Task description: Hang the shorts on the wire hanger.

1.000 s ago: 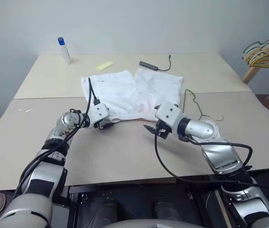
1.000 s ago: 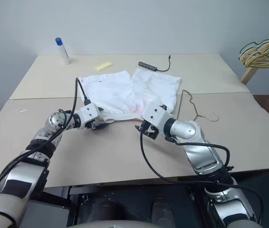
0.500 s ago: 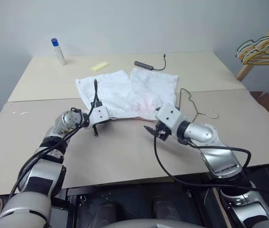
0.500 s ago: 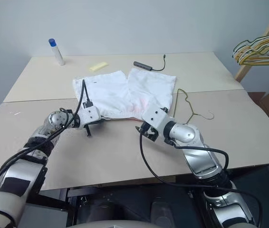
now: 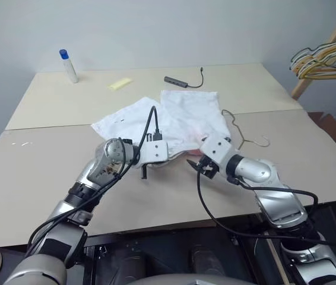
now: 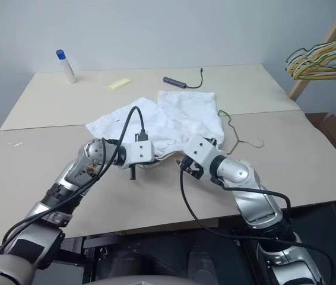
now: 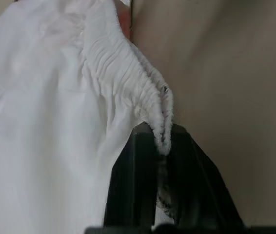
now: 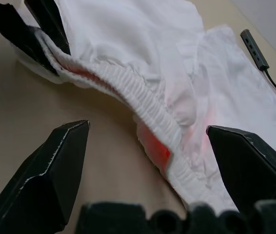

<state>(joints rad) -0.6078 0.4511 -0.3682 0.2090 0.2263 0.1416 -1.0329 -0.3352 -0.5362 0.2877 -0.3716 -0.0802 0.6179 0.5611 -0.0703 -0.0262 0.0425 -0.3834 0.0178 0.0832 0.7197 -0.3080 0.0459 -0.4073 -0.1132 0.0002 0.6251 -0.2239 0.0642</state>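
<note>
Pinching the waistband of the shorts (image 5: 174,122), the left gripper (image 7: 162,146) lifts it off the surface (image 5: 49,172); the right gripper (image 8: 147,146), jaws spread, waits beside; the hanger (image 5: 245,133) lies near.

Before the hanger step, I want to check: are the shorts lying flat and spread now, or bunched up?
Partly bunched. The left gripper pinches the waistband of the shorts and the cloth near it is gathered; the far leg lies flat.
</note>
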